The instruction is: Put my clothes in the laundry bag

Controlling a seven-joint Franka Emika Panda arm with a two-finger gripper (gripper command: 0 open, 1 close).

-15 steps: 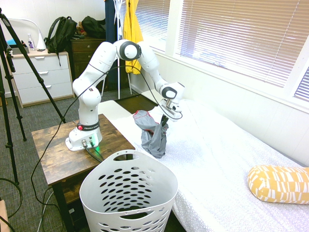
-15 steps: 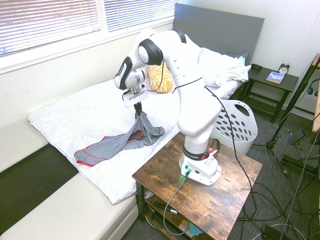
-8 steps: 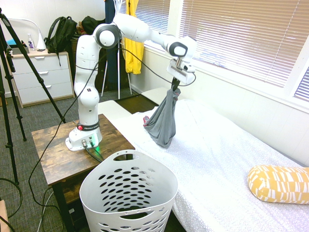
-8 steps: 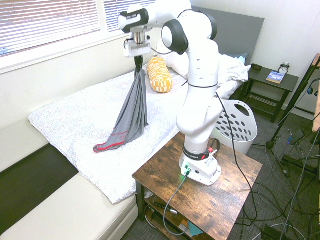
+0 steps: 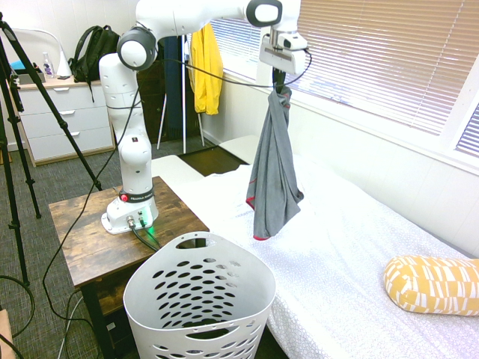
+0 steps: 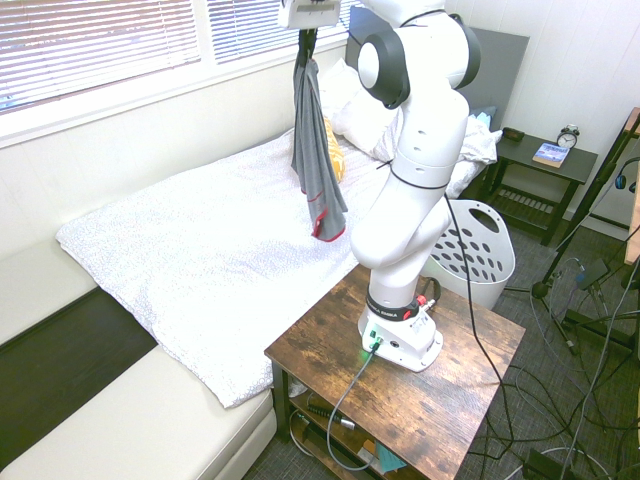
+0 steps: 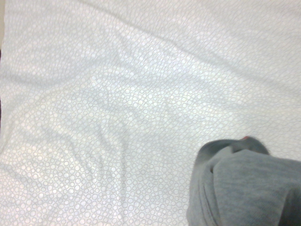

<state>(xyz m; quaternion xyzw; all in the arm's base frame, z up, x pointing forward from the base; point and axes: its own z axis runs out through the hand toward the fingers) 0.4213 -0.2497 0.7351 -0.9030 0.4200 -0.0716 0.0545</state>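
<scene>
Clothes (image 5: 273,168) now lifted clear of bed (image 5: 359,247), hanging from end effector (image 5: 282,81)

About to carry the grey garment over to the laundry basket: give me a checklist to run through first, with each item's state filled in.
1. Gripper shut on the grey garment: ok, it hangs from the gripper by its top.
2. Garment clear of the bed: ok, its red-edged lower hem hangs free above the sheet in both exterior views.
3. Laundry basket mouth open and upright: ok.
4. Garment over the basket: not ok, it hangs over the bed, off to one side of the basket.
5. Hem high enough to pass the basket rim: cannot tell.
6. Yellow patterned pillow out of the way: ok, it lies further along the bed.
</scene>
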